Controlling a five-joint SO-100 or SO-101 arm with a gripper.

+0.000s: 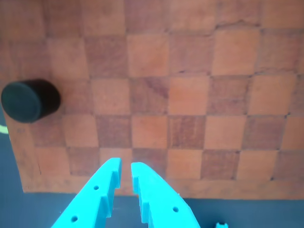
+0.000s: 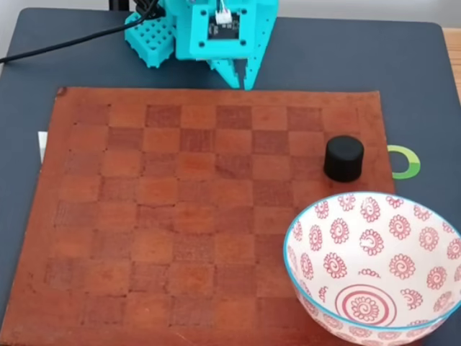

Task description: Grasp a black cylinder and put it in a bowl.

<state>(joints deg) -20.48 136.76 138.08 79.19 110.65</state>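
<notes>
1. On the brown checkered mat (image 2: 180, 209), the black cylinder (image 2: 343, 158) stands upright near the right edge in the fixed view.
2. Just below it sits the bowl (image 2: 338, 245), close by but not touching.
3. At the mat's far edge, the blue gripper (image 1: 126, 167) hangs with its jaws almost closed, holding nothing.

- Arm (image 2: 216, 36): bright turquoise printed plastic, blocky housings.
- Perforated, hole-covered block (image 2: 150, 37) at its left in the fixed view.
- Small dark circuit board with white connector (image 2: 224, 17).
- Black cable (image 2: 72, 41) trailing left.
- Gripper (image 1: 126, 167): two tapered turquoise fingers, stepped inner edges, small round holes.
</notes>
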